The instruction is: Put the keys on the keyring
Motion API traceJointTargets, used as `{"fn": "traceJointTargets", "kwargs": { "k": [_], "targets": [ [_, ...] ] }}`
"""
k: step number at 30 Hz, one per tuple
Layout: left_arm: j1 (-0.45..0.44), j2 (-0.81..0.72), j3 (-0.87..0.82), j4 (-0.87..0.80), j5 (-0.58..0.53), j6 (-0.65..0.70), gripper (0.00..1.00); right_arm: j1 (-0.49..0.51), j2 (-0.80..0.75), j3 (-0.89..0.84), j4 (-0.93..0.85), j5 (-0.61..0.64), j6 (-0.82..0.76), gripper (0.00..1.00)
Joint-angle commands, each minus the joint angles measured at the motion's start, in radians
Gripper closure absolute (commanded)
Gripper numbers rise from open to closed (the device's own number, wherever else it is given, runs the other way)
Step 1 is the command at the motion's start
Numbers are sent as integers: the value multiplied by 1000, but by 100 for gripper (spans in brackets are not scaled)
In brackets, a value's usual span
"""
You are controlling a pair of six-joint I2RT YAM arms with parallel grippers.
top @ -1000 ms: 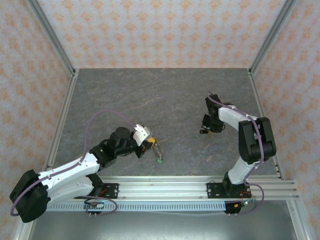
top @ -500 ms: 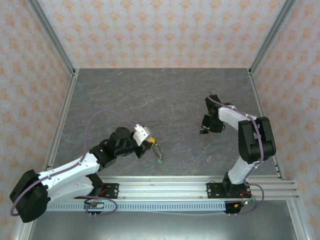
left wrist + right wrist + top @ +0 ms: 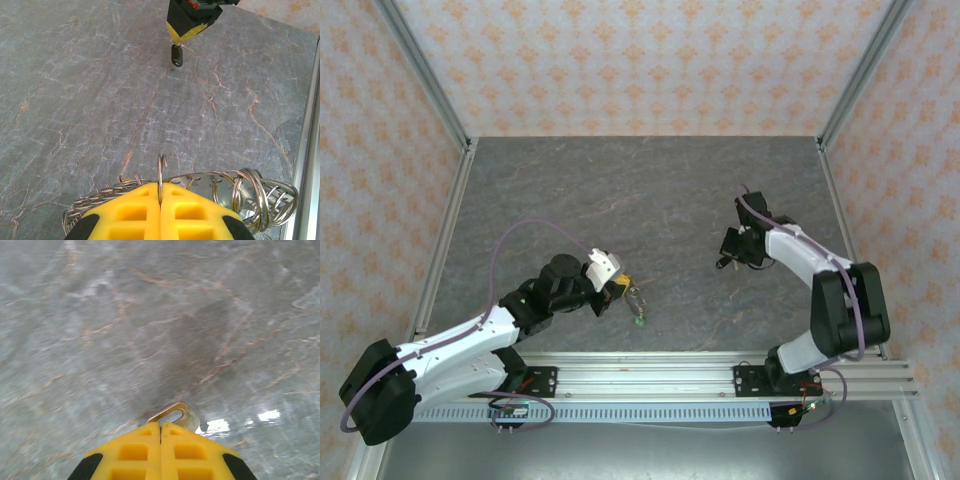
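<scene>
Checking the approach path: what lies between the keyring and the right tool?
Bare table from keyring to right tool, in the left wrist view.

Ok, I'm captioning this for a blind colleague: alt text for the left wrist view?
The left claw is shut on the wire keyring, one thin loop standing up between its yellow fingers and coils spilling to either side. Across the grey marbled table, the right claw holds a small dark-headed key.
</scene>
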Motion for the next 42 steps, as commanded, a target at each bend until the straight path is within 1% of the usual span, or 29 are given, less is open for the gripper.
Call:
{"fn": "traceJointTargets", "kwargs": {
  "k": [1, 5, 10, 12, 13, 15, 17, 18, 19, 20, 21, 22, 24, 25, 26, 27, 28, 29, 30, 31, 32, 33, 35, 36, 37, 38, 40, 41, 42],
  "targets": [
    [8, -20, 37, 4, 18, -3, 100, 23, -83, -69, 146, -102, -66, 100],
    [8, -23, 39, 4, 20, -7, 100, 58, -177, -161, 276, -179, -123, 100],
    [8, -19, 47, 1, 18, -9, 100, 92, -325, -322, 538, -284, -215, 100],
    [8, -16, 54, -5, 20, -9, 100, 105, -393, -398, 656, -290, -275, 100],
    [8, -13, 58, -6, 18, -8, 100, 111, -420, -433, 694, -256, -278, 100],
    [9, -7, 63, -7, 18, -6, 100, 114, -412, -416, 603, -140, -249, 100],
    [9, 6, 73, -11, 19, -4, 100, 114, -320, -269, 350, -107, -194, 100],
    [9, 13, 79, -16, 20, -3, 100, 110, -259, -200, 262, -176, -191, 100],
    [8, 21, 85, -19, 21, -2, 100, 107, -190, -133, 203, -318, -199, 100],
    [8, 28, 90, -19, 25, -3, 100, 108, -132, -98, 208, -490, -194, 100],
    [9, 33, 94, -17, 29, -2, 100, 120, -95, -87, 239, -574, -173, 100],
    [9, 41, 101, -17, 33, -2, 100, 151, -75, -62, 230, -548, -187, 100],
    [9, 51, 114, -30, 38, 0, 100, 258, -85, -49, 187, -312, -383, 100],
    [9, 55, 116, -32, 37, 0, 100, 335, -102, -70, 183, -77, -515, 100],
    [9, 56, 117, -32, 35, -2, 100, 399, -111, -84, 195, 114, -573, 100],
    [8, 55, 118, -35, 34, -1, 100, 422, -118, -90, 214, 268, -551, 100],
    [8, 54, 118, -39, 29, -3, 100, 404, -127, -77, 211, 350, -468, 100],
    [8, 50, 118, -38, 27, -4, 100, 358, -137, -58, 199, 322, -375, 100],
    [9, 49, 115, -35, 23, -4, 100, 265, -151, -55, 215, 131, -293, 100],
    [8, 49, 114, -32, 20, -5, 100, 172, -155, -88, 299, -158, -189, 100],
    [8, 50, 115, -32, 17, -3, 100, 126, -149, -130, 429, -351, -135, 100],
    [8, 53, 115, -33, 17, -1, 100, 138, -149, -129, 424, -385, -171, 100],
    [8, 56, 124, -49, 20, 4, 100, 303, -177, -76, 256, -88, -432, 100],
    [8, 57, 128, -55, 20, 6, 100, 395, -183, -77, 198, 21, -610, 100],
    [8, 55, 126, -53, 18, 4, 100, 437, -190, -79, 169, 33, -677, 100],
    [9, 54, 123, -50, 17, 0, 100, 428, -200, -81, 169, -30, -638, 100],
    [8, 52, 119, -45, 21, -3, 100, 306, -208, -104, 256, -316, -476, 100],
    [8, 52, 120, -48, 21, -2, 100, 264, -205, -130, 301, -308, -400, 100],
    [8, 51, 122, -55, 22, 0, 100, 257, -193, -135, 270, -118, -361, 100]
  ]
}}
